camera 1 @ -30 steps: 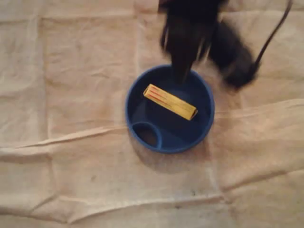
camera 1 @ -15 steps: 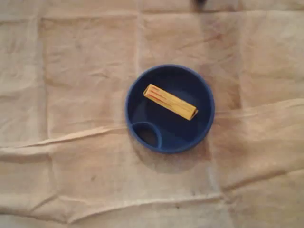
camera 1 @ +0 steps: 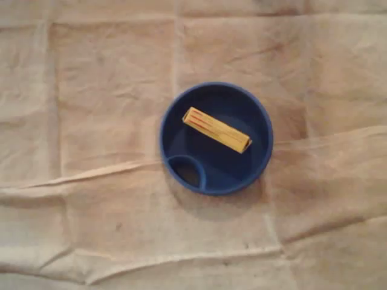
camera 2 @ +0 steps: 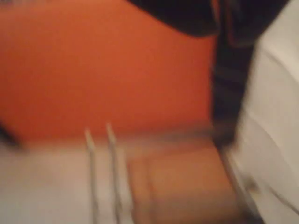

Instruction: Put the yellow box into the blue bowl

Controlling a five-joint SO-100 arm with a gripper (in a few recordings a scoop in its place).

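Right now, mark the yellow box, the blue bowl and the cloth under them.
yellow box [camera 1: 216,129], overhead view, middle of its top face.
blue bowl [camera 1: 234,167], overhead view, bare floor below the box.
cloth [camera 1: 91,90], overhead view, bare patch left of the bowl.

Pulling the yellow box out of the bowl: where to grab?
Likely mid-length of the yellow box, across its narrow width, coming straight down. It lies diagonally in the blue bowl, whose wall blocks side approaches. Jaws square to its long axis.

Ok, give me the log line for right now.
box: lying diagonal in bowl, main section | side pocket: empty | bowl: on cloth | wrist view: blurred | task: box placed
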